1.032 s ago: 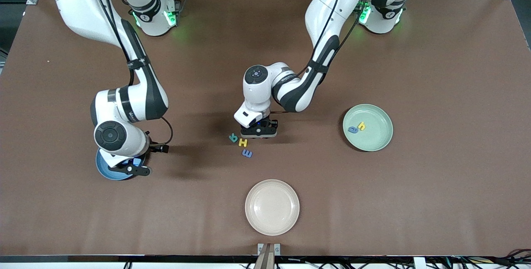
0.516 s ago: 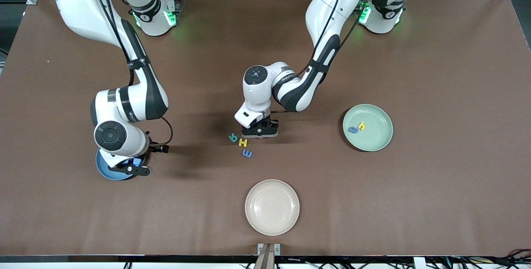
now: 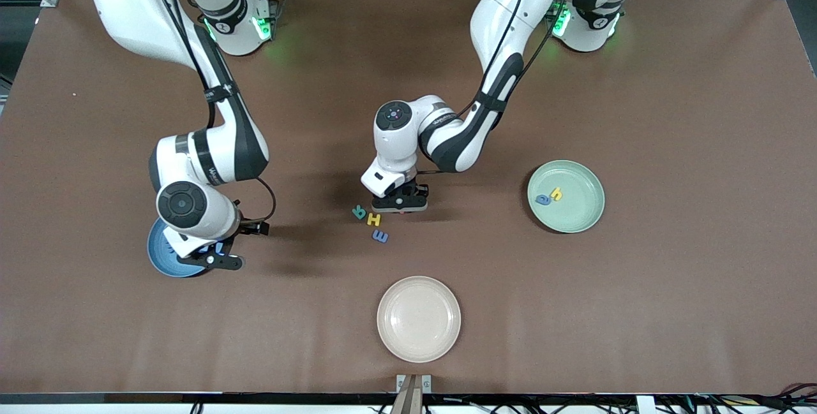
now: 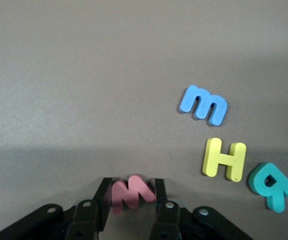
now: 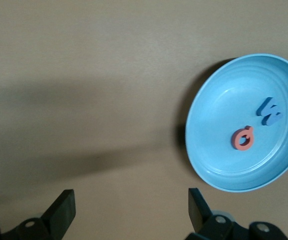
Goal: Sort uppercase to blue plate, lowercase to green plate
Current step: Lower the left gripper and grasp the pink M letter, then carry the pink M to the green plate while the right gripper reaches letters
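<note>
1. Red w [image 4: 133,192]: pinched between the left gripper [image 4: 132,196] fingers, low on the counter [image 3: 638,305], centre of the front frame, just above the loose letter cluster.
2. Left gripper in front view [image 3: 401,202]: at frame centre, arm coming from the upper right base.
3. Loose letters on the counter, centre of front frame: teal R [image 3: 359,212], yellow H [image 3: 374,219], rounded blue m [image 3: 381,236]. R and H just beside each other, m slightly lower in frame, apart from H.
4. Left wrist view shows the same three: m [image 4: 203,104], H [image 4: 224,159], R [image 4: 272,186], all lying flat, clear of the gripper.
5. Green plate [image 3: 584,219]: right of centre in the front frame. Holds blue a [image 3: 542,199] and small yellow h [image 3: 556,194], near each other.
6. Blue plate [image 3: 159,258]: lower left of the front frame, partly covered by the right arm. Right wrist view shows the plate [image 5: 218,170] holding red Q [image 5: 243,138] and angular blue M [image 5: 269,111], near each other, not touching.
7. Right gripper [image 5: 129,209]: fingers spread wide, holding nothing, over the counter just beside the blue plate's edge; in front view at [image 3: 214,259].
8. Cream plate [image 3: 419,319]: bottom centre of the front frame.
</note>
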Controlling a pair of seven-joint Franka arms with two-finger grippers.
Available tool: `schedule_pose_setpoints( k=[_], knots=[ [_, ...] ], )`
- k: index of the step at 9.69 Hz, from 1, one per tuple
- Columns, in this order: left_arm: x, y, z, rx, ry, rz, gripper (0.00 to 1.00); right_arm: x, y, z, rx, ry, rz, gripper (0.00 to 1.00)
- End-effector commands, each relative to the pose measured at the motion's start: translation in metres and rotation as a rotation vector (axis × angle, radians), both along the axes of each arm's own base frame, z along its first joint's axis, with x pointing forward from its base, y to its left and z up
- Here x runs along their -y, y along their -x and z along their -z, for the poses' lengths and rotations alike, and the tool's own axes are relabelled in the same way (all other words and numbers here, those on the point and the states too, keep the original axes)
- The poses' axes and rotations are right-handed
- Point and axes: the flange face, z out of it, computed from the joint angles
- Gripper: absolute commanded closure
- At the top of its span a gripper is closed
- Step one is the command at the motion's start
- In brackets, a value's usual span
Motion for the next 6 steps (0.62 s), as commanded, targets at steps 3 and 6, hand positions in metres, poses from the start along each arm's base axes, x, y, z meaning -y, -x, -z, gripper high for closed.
schedule_pose_setpoints(
  k=[3, 6],
  knots=[
    [-0.044, -0.036, -0.057, -0.095, -0.072, 0.094, 0.7, -0.043, 0.007, -0.006, 0.007, -0.079, 0.069, 0.0],
    [-0.1, -0.059, -0.074, -0.135, -0.127, 0.201, 0.7, -0.124, 0.034, 0.008, 0.031, -0.066, 0.081, 0.0]
  ],
)
